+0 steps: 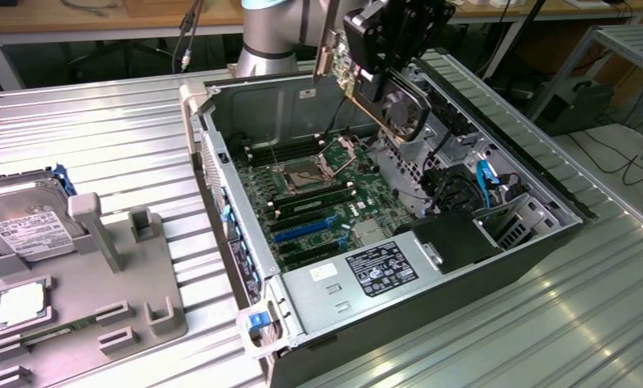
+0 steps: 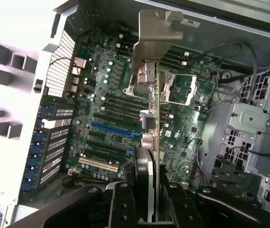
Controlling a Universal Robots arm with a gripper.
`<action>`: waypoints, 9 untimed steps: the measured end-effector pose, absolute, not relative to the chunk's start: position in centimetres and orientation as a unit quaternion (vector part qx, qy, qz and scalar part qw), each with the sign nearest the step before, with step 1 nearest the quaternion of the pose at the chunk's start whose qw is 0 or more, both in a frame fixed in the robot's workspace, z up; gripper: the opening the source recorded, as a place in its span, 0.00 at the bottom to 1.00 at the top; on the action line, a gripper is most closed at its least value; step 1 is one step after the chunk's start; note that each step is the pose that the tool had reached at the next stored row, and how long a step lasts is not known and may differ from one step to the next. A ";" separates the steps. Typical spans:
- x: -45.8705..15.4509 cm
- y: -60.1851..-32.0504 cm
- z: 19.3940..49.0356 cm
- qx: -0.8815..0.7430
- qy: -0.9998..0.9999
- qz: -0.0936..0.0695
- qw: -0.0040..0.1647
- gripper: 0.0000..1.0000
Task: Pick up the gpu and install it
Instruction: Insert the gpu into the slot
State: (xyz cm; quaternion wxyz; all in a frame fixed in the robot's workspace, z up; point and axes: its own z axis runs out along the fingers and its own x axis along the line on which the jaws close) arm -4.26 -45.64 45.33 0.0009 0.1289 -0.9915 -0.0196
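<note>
Robot arm (image 1: 267, 32) over an open computer case (image 1: 408, 323) lying on its side on a ribbed metal bench (image 1: 106, 137). The gripper (image 1: 384, 73) hangs above the far end of the case, jaws closed partway & clamped on the gpu (image 1: 405, 103). The gpu is in the air over the case opening, held on edge & tilted. Its black cooler w/ round fan faces the exterior view's right, w/ the green board behind it. The silver bracket (image 1: 324, 52) sticks out toward the exterior view's left. The gpu is not seated in any slot.

Wrist view: the gripper (image 2: 146, 202) has a black finger (image 2: 120, 204) on each side of the gpu (image 2: 150, 80). The gpu is seen edge-on as a thin green line, w/ the bracket (image 2: 156, 38) at its far tip. Behind it is the green main board (image 2: 111, 95) w/ rows of black slots, one blue slot (image 2: 111, 127) & the square processor socket (image 2: 177, 88).

Inside the case, exterior view: main board (image 1: 321, 202), processor socket (image 1: 300, 178), power supply box (image 1: 376, 271) w/ label at the near end, blue cable (image 1: 483, 182) by the drive cage.

At the exterior view's left, well apart from the case, a grey holder tray (image 1: 95, 299) sits on the bench. It carries a silver hard drive (image 1: 25, 218) w/ white label & a small square silver chip (image 1: 20, 303).
</note>
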 end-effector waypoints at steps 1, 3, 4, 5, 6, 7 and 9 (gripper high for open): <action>-4.3 -45.6 45.3 0.132 -0.991 -0.020 0.001 0.28; -4.3 -45.6 45.3 0.140 -0.990 -0.020 0.001 0.28; -4.3 -45.6 45.3 0.142 -0.990 -0.020 0.001 0.28; -4.3 -45.6 45.3 0.144 -0.989 -0.020 0.001 0.28; -4.3 -45.6 45.3 0.146 -0.989 -0.020 0.001 0.28; -4.3 -45.6 45.3 0.147 -0.989 -0.020 0.001 0.28; -4.3 -45.6 45.3 0.151 -0.988 -0.020 0.001 0.28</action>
